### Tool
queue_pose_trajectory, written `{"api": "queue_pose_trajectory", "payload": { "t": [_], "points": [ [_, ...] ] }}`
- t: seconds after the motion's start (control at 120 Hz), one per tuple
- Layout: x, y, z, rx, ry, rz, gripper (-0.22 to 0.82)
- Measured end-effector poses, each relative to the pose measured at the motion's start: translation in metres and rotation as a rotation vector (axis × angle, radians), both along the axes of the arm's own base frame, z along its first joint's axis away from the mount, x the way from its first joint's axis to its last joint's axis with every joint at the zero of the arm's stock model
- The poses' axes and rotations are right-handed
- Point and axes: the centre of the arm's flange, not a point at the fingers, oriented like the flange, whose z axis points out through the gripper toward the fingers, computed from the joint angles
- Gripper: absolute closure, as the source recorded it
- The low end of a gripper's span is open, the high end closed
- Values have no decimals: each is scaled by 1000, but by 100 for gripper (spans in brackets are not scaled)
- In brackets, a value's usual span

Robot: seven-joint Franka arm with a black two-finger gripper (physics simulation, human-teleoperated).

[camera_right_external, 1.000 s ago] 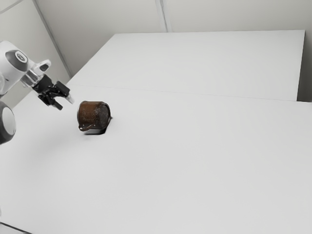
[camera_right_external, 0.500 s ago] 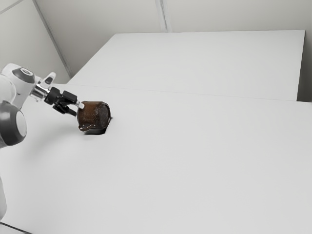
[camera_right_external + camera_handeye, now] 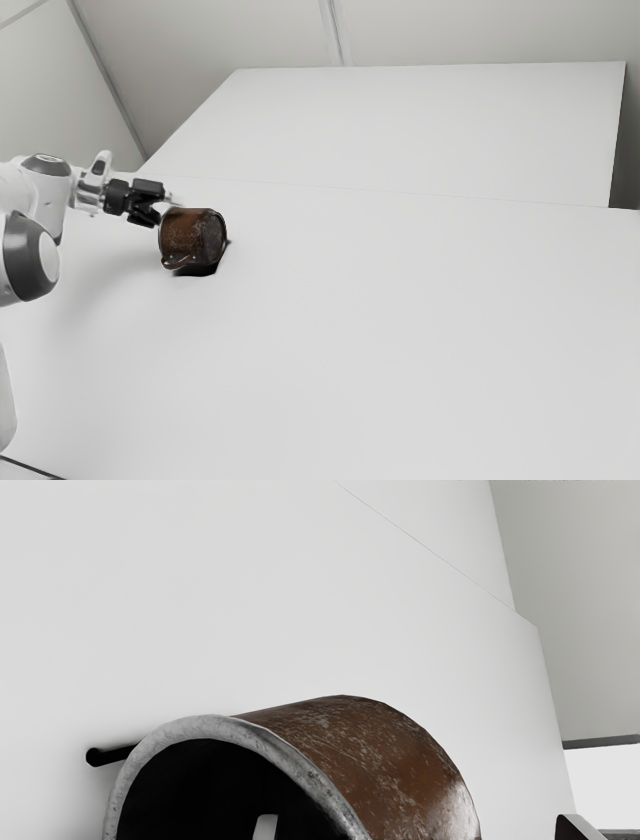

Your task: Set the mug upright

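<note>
Pale grey walls (image 3: 470,30), split by a narrow upright strip (image 3: 336,35), closed off the room behind a broad white tabletop (image 3: 400,340) crossed by a faint seam (image 3: 400,192), as seen in the exterior view. Toward that view's left, a rust-brown mug (image 3: 190,236) lay on its side, mouth toward my gripper (image 3: 168,212), base toward the exterior view's right. Its handle (image 3: 177,262) hung low on the near side, above a dark shadow (image 3: 197,270).

From the wrist view, I saw the fingers parted wide and gripping nothing: one finger (image 3: 266,827) stood before the dark mouth inside the outline of the grey rim (image 3: 210,725), the other finger (image 3: 575,827) well outside the brown wall. Whether either touched metal, I could not tell. Beyond the mug, the white surface ran on to a grey wall.

The risk, as I judged it, lay in that lopsided straddle. A push forward could have driven a fingertip into the rim and sent the round body rolling or sliding; a pinch on the curved wall alone could have let the mug swivel when lifted, with the handle catching the table on the way up.
</note>
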Motion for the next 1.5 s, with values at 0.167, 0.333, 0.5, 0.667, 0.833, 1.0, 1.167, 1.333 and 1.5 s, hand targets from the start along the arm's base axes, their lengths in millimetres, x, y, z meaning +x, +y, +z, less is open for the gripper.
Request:
{"api": "queue_pose_trajectory", "payload": {
  "t": [0.167,0.333,0.5,0.667,0.833,1.0,1.167,1.333,1.5],
  "points": [
    [-11,-3,-3,-77,17,-34,0],
    [-15,-9,-4,-127,32,-60,2],
    [-19,-14,-11,-165,54,-63,42],
    [-21,-18,-17,-188,72,-60,65],
    [-21,-24,-20,-202,86,-58,72],
    [-20,-28,-18,-201,96,-51,75],
    [-15,-34,18,-129,95,-44,76],
    [-12,-53,51,15,162,-22,77],
    [-21,-114,80,226,285,13,77]
  ]
}}
